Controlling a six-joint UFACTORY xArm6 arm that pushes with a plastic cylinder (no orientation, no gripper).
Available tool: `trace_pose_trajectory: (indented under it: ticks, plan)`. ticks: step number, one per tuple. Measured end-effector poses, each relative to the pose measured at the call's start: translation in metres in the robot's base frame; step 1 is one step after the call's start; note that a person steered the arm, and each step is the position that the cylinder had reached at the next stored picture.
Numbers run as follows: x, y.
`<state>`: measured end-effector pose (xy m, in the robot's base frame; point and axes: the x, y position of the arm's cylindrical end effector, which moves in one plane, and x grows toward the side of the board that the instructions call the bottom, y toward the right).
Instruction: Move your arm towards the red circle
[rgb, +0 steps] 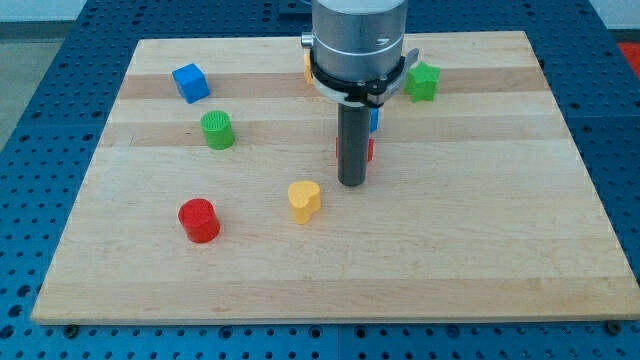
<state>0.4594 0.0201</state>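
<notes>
The small red cylinder-shaped circle block (198, 220) is sitting on the wooden tabletop (480, 260) well toward the view's left and slightly lower than my tip (351, 183), which is carrying no pincer.

A pale wooden worktop (480, 240), made of joined planks with visible grain, is laid on a blue perforated metal base (30, 110) dotted with regular holes, and is evenly lit from above, with a lighter strip seen at the view's top.
</notes>
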Motion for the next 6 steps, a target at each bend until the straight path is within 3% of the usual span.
trace_pose_trajectory:
  ticks: [1,3,4,5,6]
  plan:
    - [-0.011,0.000]
    - [0.088,0.039]
    - [0.100,-0.013]
    - [0.100,-0.103]
    - [0.100,-0.139]
